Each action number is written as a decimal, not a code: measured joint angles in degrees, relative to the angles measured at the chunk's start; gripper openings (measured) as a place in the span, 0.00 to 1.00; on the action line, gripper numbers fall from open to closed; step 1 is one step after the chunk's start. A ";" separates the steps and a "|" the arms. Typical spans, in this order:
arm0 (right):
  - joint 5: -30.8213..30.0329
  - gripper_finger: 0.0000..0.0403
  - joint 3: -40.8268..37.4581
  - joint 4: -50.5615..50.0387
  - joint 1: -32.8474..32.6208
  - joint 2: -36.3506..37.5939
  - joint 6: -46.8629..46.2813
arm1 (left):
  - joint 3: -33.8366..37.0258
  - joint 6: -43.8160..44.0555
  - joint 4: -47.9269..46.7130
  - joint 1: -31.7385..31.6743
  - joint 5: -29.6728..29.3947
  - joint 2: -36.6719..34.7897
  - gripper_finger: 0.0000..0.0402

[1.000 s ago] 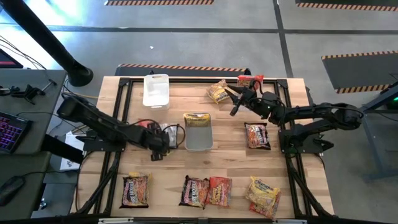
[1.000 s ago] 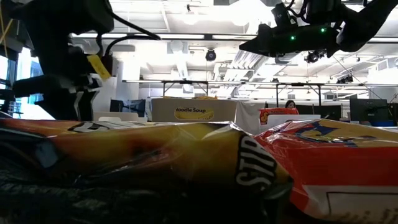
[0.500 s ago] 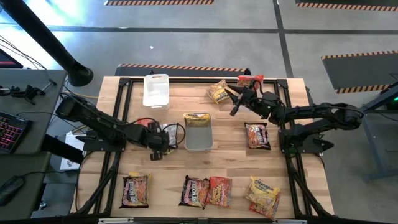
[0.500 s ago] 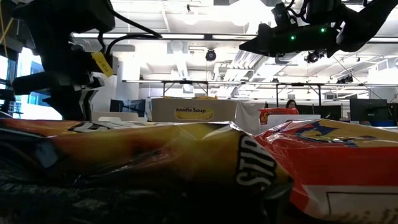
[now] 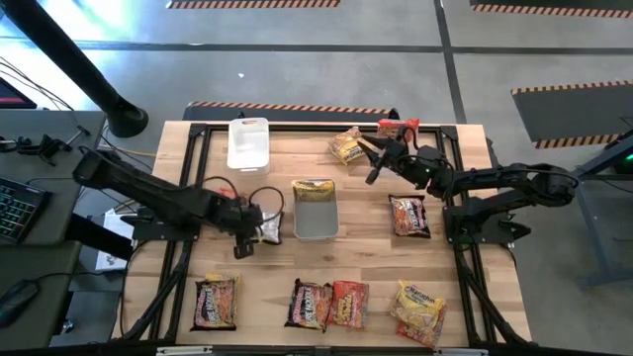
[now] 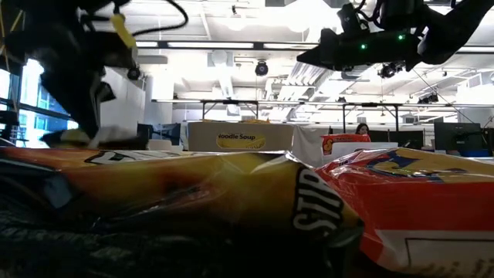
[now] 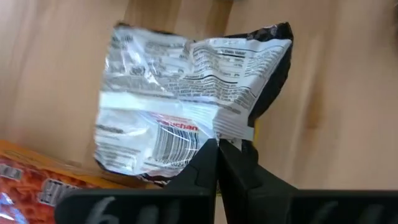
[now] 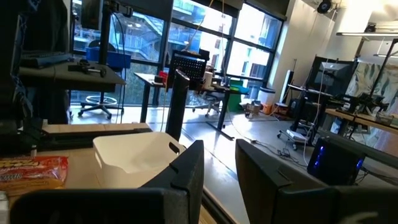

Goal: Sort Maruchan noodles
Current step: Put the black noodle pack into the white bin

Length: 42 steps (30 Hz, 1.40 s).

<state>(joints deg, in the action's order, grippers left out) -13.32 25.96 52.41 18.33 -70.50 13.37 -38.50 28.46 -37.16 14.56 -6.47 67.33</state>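
Wooden bench (image 5: 366, 252) holds many noodle packets and two bins; left jaws pinch one black packet (image 7: 186, 99), right jaws slightly apart, empty.

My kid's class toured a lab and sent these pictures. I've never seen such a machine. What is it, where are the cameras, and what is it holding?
It is a robot with two dark arms at a wooden table. One picture looks down from above, one level across the tabletop, and one from each wrist. Ramen packets and clear bins lie on the table. The left gripper is shut on a dark packet, seen from its printed back. The right gripper hangs above the far side, holding nothing.
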 joint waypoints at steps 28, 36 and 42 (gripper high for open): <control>13.84 0.59 17.76 -16.40 -8.49 -13.08 -3.21 | -0.01 2.47 2.53 -7.74 6.17 -21.91 0.00; 13.81 0.59 23.26 -25.54 -9.11 -14.25 -1.07 | 0.31 -1.12 3.31 -4.07 3.63 -12.46 0.17; 11.09 0.59 22.73 -26.59 -8.96 -14.27 -0.26 | 0.31 0.66 8.08 -0.85 3.04 -2.09 0.38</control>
<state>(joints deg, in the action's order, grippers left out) -2.23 48.69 25.81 9.37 -84.77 13.10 -38.20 29.12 -29.08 13.72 -3.43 65.24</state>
